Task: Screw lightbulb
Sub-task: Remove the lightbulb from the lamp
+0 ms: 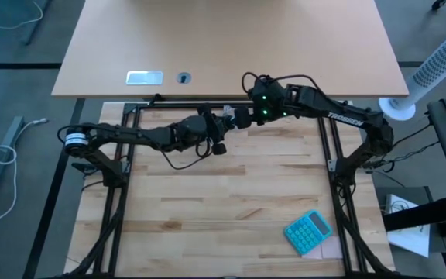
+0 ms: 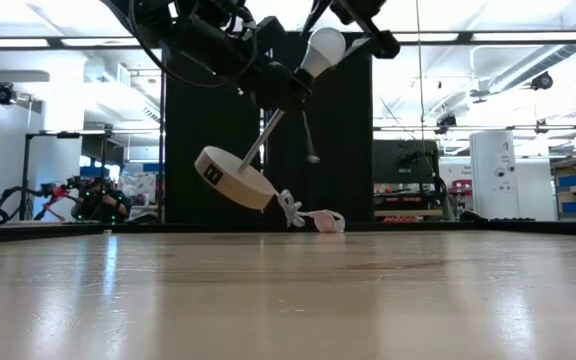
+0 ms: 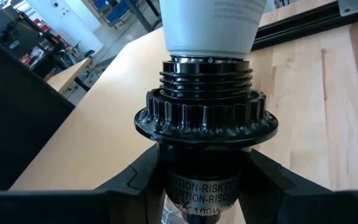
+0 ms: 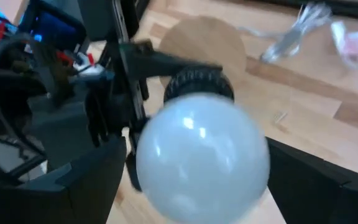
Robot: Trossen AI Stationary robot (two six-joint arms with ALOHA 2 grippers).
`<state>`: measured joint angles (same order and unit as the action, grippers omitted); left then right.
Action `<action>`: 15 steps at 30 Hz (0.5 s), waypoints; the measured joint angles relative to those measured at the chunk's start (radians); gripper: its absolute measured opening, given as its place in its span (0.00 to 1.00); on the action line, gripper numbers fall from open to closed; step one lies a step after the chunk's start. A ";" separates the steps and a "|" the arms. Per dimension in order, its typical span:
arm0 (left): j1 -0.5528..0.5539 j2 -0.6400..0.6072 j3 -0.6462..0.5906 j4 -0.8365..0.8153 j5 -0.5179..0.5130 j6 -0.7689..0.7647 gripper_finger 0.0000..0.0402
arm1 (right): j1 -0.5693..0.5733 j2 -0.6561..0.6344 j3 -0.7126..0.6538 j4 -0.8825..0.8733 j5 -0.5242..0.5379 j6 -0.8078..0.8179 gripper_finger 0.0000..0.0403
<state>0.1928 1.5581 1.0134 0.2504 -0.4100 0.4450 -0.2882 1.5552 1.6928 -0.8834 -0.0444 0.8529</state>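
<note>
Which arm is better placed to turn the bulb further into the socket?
The right. Its gripper is around the lightbulb, whose threads are hidden in the black socket. The left gripper clamps the socket, so it should only hold.

The lightbulb (image 3: 211, 25) is running off the left wrist view's top edge, its dome unseen. The socket (image 3: 205, 121) is hiding its threads. The right gripper's (image 4: 194, 168) fingertips are lying out of frame.
</note>
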 joint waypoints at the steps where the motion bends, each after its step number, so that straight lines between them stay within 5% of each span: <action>1: 0.000 0.000 0.000 0.000 0.000 -0.002 0.36 | 0.000 0.001 0.005 0.005 0.010 -0.009 0.85; 12: 0.000 0.000 0.000 0.001 0.012 -0.032 0.36 | -0.008 -0.001 0.020 -0.009 -0.006 -0.050 0.61; 15: 0.002 -0.001 0.000 -0.013 0.088 -0.073 0.36 | -0.006 -0.001 0.020 -0.031 -0.011 -0.117 0.60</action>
<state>0.1950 1.5575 1.0130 0.2370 -0.3225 0.3722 -0.2947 1.5539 1.7128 -0.9139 -0.0558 0.7361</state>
